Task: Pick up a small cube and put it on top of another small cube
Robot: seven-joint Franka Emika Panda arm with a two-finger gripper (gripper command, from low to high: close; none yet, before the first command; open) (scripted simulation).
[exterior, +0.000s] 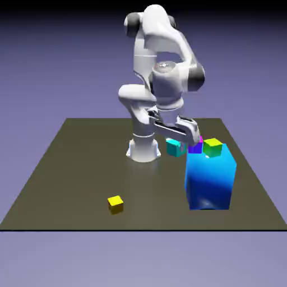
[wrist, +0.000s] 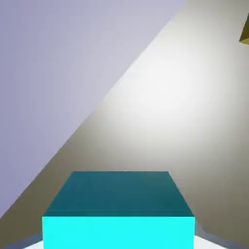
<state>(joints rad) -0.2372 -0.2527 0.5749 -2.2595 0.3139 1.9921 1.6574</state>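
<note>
The small cyan cube (exterior: 175, 147) sits between the fingers of my gripper (exterior: 176, 143), which is shut on it. In the exterior view it hangs just to the left of the big blue block, below the tilted hand. In the hand view the cyan cube (wrist: 119, 209) fills the bottom middle and hides most of my gripper (wrist: 119, 240). Only grey slivers of the fingertips (wrist: 216, 239) show at the lower corners. A small green cube (exterior: 212, 147) rests on top of the big blue block (exterior: 210, 179). A small yellow cube (exterior: 115, 204) lies on the table toward the front left.
A purple cube (exterior: 195, 148) sits beside the green one at the blue block's top left. The robot's base (exterior: 143, 148) stands just left of the held cube. A corner of the yellow cube (wrist: 245, 34) shows at the hand view's upper right, and the table edge (wrist: 121, 82) runs diagonally.
</note>
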